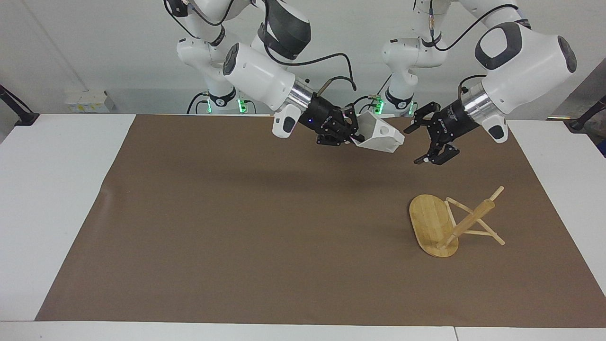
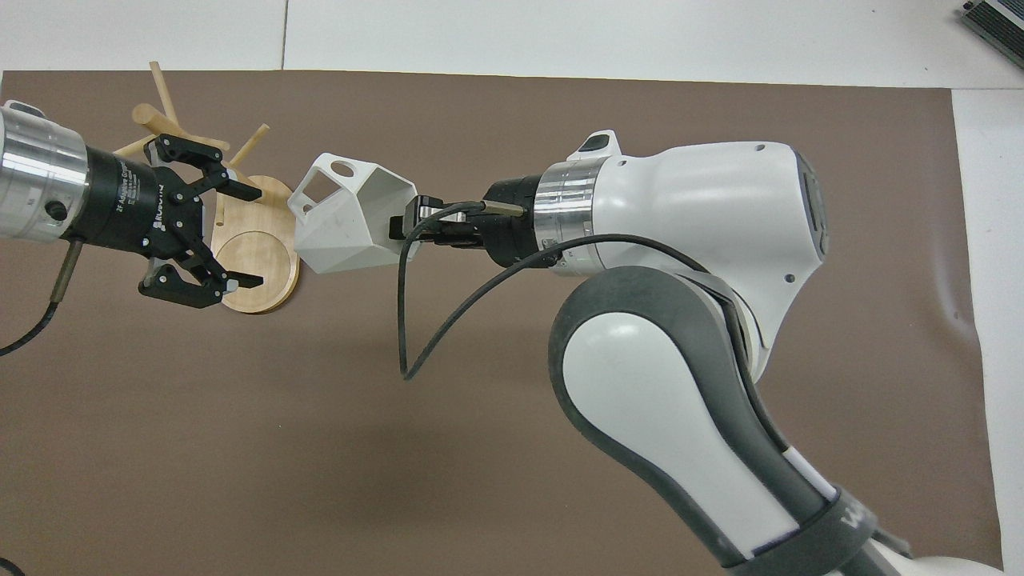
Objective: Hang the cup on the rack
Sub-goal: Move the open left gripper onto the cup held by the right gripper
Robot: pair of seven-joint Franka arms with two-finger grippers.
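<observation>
The white faceted cup (image 1: 380,136) (image 2: 342,222) hangs on its side over the brown mat, handle tab with its round hole pointing away from the right arm. My right gripper (image 1: 355,137) (image 2: 402,228) is shut on the cup's rim. My left gripper (image 1: 413,146) (image 2: 256,238) is open, level with the cup and a short gap from its handle end. The bamboo rack (image 1: 433,225) (image 2: 276,210) stands upright on the mat toward the left arm's end, with its oval base flat on the mat and its post (image 1: 468,220) and pegs rising above it.
A brown mat (image 1: 236,227) covers most of the white table (image 1: 52,199). Seen from overhead, the left gripper partly covers the rack's base. A black cable (image 2: 416,320) loops off the right wrist above the mat.
</observation>
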